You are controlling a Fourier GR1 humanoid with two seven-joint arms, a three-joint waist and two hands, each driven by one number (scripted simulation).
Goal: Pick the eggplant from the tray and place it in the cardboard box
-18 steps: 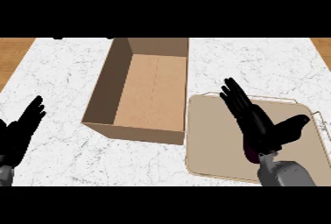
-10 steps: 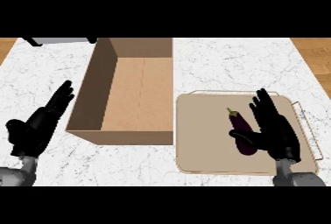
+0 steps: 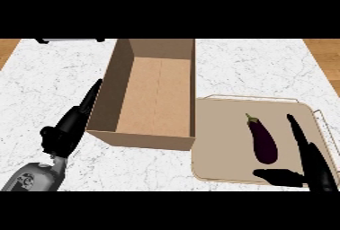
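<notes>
— Head view: what are the right hand's (image 3: 312, 168) fingers (image 3: 300, 134) doing?
— They stretch straight up along the eggplant's (image 3: 261, 138) right side, just beside it, with the thumb (image 3: 279, 176) pointing left below the eggplant's rounded end. The hand is spread wide and holds nothing; I cannot tell whether it touches the eggplant.
— And where does the eggplant lie?
— On the tray (image 3: 219, 134), right of its middle, stem end away from the robot, dark body running toward the near edge.
— The left hand (image 3: 66, 130)?
— Its fingers are straight too, pointing up and a little right, close to the cardboard box's (image 3: 151, 92) left wall, holding nothing.
— How do box and tray sit?
— The box stands open on the white marble counter (image 3: 40, 85), its right wall just beside the tray's left edge.
</notes>
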